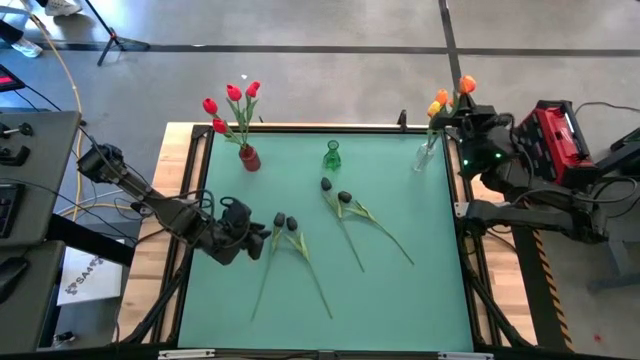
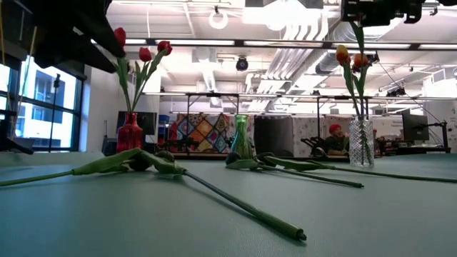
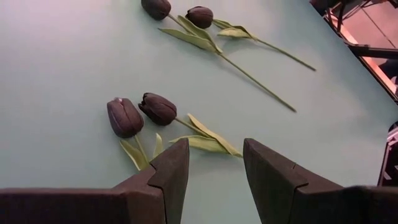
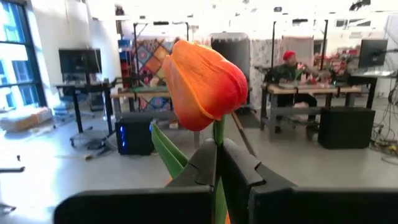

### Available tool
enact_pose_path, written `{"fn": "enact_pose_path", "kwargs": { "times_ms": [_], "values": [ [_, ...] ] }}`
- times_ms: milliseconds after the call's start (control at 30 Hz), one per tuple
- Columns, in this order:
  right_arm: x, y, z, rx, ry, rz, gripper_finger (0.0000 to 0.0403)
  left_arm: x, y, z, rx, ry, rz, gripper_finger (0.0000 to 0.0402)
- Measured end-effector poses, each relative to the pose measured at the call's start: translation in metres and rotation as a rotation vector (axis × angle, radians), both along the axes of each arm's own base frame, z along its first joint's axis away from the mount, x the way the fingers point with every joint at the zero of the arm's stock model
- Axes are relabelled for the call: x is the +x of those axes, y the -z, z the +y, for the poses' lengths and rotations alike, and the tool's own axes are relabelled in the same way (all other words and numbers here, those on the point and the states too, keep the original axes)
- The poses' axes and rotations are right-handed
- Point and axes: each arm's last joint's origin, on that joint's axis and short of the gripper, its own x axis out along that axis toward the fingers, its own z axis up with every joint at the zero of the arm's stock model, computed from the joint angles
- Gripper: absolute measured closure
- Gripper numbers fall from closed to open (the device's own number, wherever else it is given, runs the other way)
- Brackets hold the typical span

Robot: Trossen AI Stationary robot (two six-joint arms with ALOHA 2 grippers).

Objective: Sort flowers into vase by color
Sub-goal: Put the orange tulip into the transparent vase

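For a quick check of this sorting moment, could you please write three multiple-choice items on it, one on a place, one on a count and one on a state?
1. Where is the green vase?
A. between the red vase and the clear vase
B. at the near edge
C. on the floor

2. How many black flowers lie on the table?
A. two
B. four
C. six

3. What is the right gripper doing?
A. hanging open
B. resting on the mat
C. shut on an orange flower

Answers:
1 A, the high view shows it in the middle of the row.
2 B, two pairs lie there.
3 C, its fingers clamp the stem.

Bright, even overhead light; glaring ceiling lamps (image 2: pixel 221 18); soft faint shadows.
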Motion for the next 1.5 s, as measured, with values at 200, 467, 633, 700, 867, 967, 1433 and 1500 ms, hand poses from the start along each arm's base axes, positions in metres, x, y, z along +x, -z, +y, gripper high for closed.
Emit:
{"fn": "enact_pose_path", "kwargs": {
  "times_ms": [200, 467, 633, 700, 867, 967, 1433, 1500],
  "values": [
    [0.003, 0.018, -0.001, 0.1, -0.009, 0.007, 0.0403, 0.001, 0.0, 0.001, 0.001, 0.003, 0.008, 0.0262],
    [0.005, 0.026, -0.001, 0.148, -0.075, 0.015, 0.0402, 0.001, 0.0, 0.001, 0.002, 0.003, 0.009, 0.0262],
    [0.006, 0.026, -0.001, 0.149, -0.124, 0.011, 0.0393, 0.001, 0.0, 0.001, -0.009, 0.002, 0.009, 0.0262],
    [0.006, 0.027, -0.001, 0.155, -0.127, 0.014, 0.0373, 0.001, 0.001, 0.001, -0.016, 0.008, 0.014, 0.0262],
    [0.005, 0.033, 0.0, 0.199, -0.11, -0.028, 0.0294, 0.001, 0.001, 0.0, -0.038, 0.022, 0.021, 0.0262],
    [0.005, 0.036, 0.0, 0.217, -0.098, -0.065, 0.025, 0.001, 0.001, 0.0, -0.053, 0.027, 0.024, 0.0262],
    [-0.03, 0.005, 0.015, 0.231, -0.034, -0.214, 0.0221, -0.001, -0.001, -0.009, -0.1, 0.034, -0.016, 0.0262],
    [-0.028, 0.011, 0.015, 0.283, -0.063, -0.179, 0.0221, -0.001, -0.001, -0.008, -0.095, 0.031, -0.018, 0.0262]
  ]
}}
